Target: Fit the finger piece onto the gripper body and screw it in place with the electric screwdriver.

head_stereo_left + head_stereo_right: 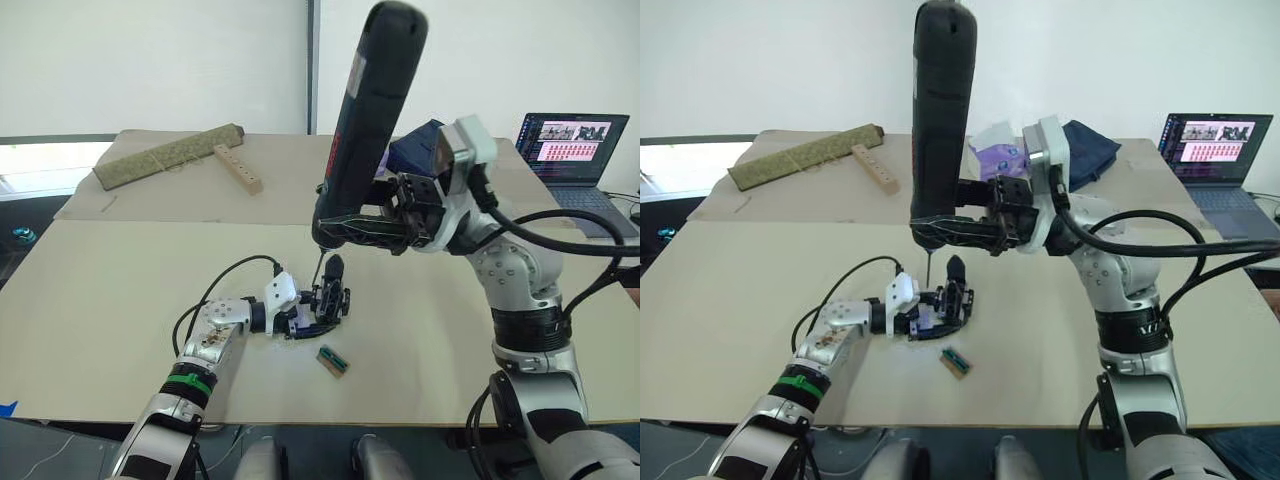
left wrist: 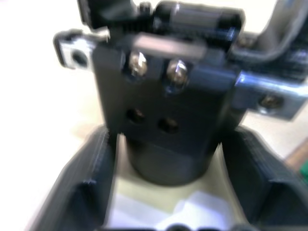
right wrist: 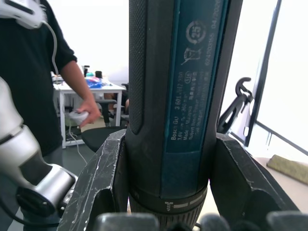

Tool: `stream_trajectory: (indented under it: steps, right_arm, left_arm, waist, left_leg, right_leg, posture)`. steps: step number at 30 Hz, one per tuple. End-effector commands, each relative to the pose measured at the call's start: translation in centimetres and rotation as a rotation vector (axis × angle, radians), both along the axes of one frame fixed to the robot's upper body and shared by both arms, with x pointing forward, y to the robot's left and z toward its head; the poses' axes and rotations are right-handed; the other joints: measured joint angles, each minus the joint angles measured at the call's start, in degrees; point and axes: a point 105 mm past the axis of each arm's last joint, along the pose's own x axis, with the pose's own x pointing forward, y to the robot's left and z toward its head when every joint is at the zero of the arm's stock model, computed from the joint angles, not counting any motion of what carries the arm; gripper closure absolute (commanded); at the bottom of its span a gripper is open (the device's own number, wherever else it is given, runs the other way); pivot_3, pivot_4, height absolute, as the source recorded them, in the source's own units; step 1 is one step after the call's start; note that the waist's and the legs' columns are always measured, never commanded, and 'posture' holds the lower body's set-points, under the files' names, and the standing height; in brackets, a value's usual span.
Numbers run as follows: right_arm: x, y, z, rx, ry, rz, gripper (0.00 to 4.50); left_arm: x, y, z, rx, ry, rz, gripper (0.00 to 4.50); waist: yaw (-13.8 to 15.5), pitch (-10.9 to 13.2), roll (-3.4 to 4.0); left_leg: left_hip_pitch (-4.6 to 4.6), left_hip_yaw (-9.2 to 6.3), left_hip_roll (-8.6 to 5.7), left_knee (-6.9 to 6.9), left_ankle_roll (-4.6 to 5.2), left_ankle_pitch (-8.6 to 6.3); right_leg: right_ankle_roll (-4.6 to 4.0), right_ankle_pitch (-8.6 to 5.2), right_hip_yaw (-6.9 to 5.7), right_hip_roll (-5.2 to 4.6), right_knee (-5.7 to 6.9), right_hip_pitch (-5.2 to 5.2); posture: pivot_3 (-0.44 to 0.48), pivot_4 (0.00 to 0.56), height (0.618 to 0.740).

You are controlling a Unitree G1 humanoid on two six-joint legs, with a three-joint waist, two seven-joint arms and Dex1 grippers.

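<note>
1. Electric screwdriver: thick black cylinder, near upright, gripped low on its barrel by the right gripper, whose two fingers close snugly on either side. Thin bit points down at the gripper body. Judged top-heavy and smooth-cased; a low, firm hold near the collar seems best against tipping.
2. Gripper body: chunky black block on the tan table, near the front middle, between the left gripper's opening fingers. Left gripper is letting go of it. Judged rigid and compact.
3. Finger piece: black pointed wedge standing up from the body, apparently seated; light, stiff plastic, likely to shift until screwed.
4. Green block: lies on the table just beside the body, untouched.
5. Laptop: far right, open.
</note>
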Motion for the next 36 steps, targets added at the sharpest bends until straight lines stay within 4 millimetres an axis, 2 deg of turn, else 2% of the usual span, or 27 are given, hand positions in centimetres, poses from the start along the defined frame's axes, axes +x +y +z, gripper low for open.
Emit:
stream_trajectory:
  steps: [1,5,10,11,14,18,21,25,30,36]
  right_arm:
    - [-2.2,-1.2,3.0,0.056,-0.085,0.022,2.57]
    - [-2.4,-3.5,2.8,0.011,-0.063,-0.078,2.57]
    - [-1.8,-7.4,1.0,-0.058,-0.047,-0.282,2.57]
    - [-1.6,-9.1,-0.3,-0.087,-0.035,-0.364,2.57]
    - [-1.6,-12.1,-3.0,-0.158,-0.006,-0.5,2.57]
    - [-2.1,-13.5,-5.4,-0.184,0.003,-0.556,2.57]
    - [-2.7,-12.2,-5.5,-0.153,-0.021,-0.521,2.57]
    - [-3.8,-8.2,-4.4,-0.078,-0.047,-0.389,2.57]
    - [-4.8,-3.4,-4.6,-0.007,-0.043,-0.226,2.57]
    - [-4.6,-1.1,-6.6,-0.035,-0.025,-0.136,2.57]
  left_arm:
    - [-0.3,1.8,-1.9,0.045,0.056,0.06,0.06]
    - [-1.4,3.8,-1.2,0.04,0.027,0.043,0.06]
    - [-3.2,7.5,-0.1,0.01,0.038,0.057,0.06]
    - [-4.0,9.2,0.6,-0.005,0.043,0.061,0.06]
    - [-5.2,11.9,2.0,-0.037,0.018,0.083,0.06]
    - [-6.7,12.8,2.5,-0.033,0.001,0.064,0.06]
    - [-7.3,12.2,2.8,-0.022,-0.007,0.025,0.06]
    - [-7.5,9.9,2.9,0.013,-0.051,-0.049,0.06]
    - [-7.1,6.4,2.7,0.007,-0.066,-0.072,0.06]
    - [-7.5,3.6,0.9,0.058,-0.03,-0.151,0.06]
  waist:
    - [0.0,0.0,0.0]
    - [-0.8,0.0,0.0]
    - [-1.8,0.0,0.04]
    - [-1.9,0.1,0.08]
    - [-1.8,0.2,0.05]
    - [-1.5,0.3,0.22]
    - [-1.5,0.4,0.17]
    - [-1.7,0.4,0.18]
    - [-1.6,0.5,0.06]
    - [-1.0,0.5,-0.04]
  left_leg:
    - [0.01,0.0,0.01,0.0,0.0,0.0]
    - [0.03,-0.01,0.08,-0.09,0.0,0.0]
    - [0.14,-0.02,0.14,-0.41,0.0,0.0]
    - [0.15,-0.02,0.15,-0.42,0.0,0.0]
    - [0.12,-0.01,0.17,-0.47,0.0,0.0]
    - [0.1,0.08,0.11,-0.49,0.0,0.01]
    - [0.14,0.13,0.12,-0.48,0.0,0.02]
    - [0.14,0.12,0.13,-0.48,0.0,0.02]
    - [0.11,0.06,0.13,-0.48,0.0,0.02]
    - [0.06,0.09,0.01,-0.48,0.0,0.03]
  right_leg:
    - [0.0,0.0,0.0,0.0,0.0,0.0]
    - [-0.03,0.0,0.01,0.02,-0.01,-0.04]
    - [-0.17,-0.07,0.01,0.02,-0.05,-0.05]
    - [-0.19,-0.08,0.03,0.02,-0.03,-0.09]
    - [-0.23,-0.14,0.0,0.03,-0.04,-0.14]
    - [-0.13,-0.14,0.09,-0.13,-0.05,-0.15]
    - [-0.02,-0.16,0.1,-0.12,-0.09,-0.1]
    - [-0.03,-0.17,0.09,-0.01,-0.07,-0.14]
    - [-0.13,-0.14,0.06,0.06,-0.07,-0.13]
    - [-0.1,-0.13,0.08,-0.05,-0.14,-0.12]
  posture:
    - [0.0,0.15,0.74]
    - [0.0,0.15,0.74]
    - [0.0,0.15,0.74]
    - [0.0,0.15,0.74]
    - [0.0,0.15,0.74]
    - [0.0,0.15,0.74]
    - [0.0,0.15,0.74]
    - [0.0,0.15,0.74]
    - [0.0,0.15,0.74]
    - [0.0,0.15,0.74]
